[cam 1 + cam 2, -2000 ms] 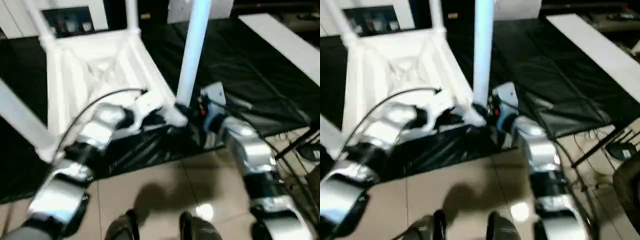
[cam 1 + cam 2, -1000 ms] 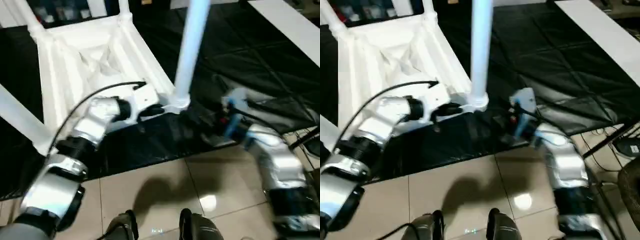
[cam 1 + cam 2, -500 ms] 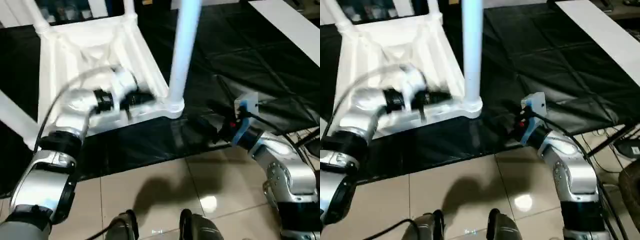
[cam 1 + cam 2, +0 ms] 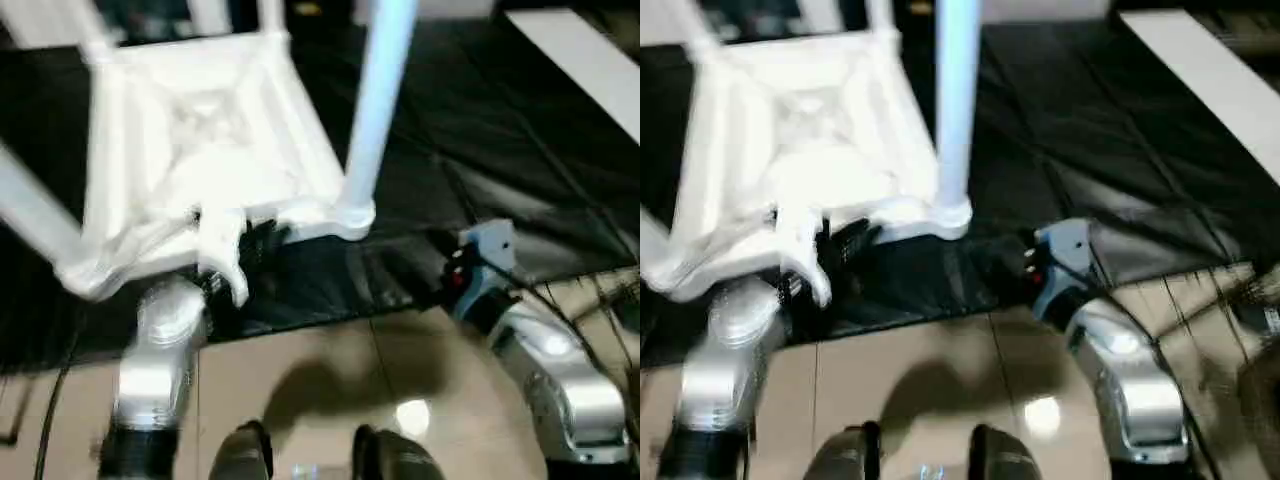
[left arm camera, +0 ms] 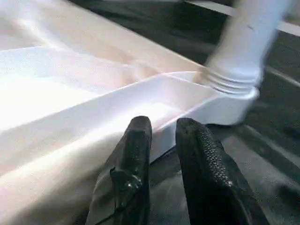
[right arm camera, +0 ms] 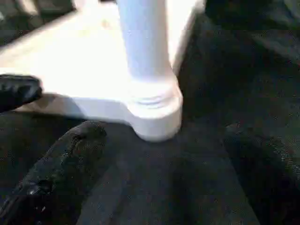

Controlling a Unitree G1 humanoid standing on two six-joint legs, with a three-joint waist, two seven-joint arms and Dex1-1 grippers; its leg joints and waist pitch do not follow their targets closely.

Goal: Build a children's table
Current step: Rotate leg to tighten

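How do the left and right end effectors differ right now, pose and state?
The left end effector sits at the table top near rim, fingers nearly together, holding nothing; the right end effector is spread wide, empty, apart from the table. The left is along the rim, away from the leg; the right faces that leg's corner socket. Both hover over the black mat.

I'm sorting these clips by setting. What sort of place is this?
Probably an indoor test room or lab, not a home. An upturned white table lies on a black-covered work table above glossy beige tiles, with loose cables at the side.
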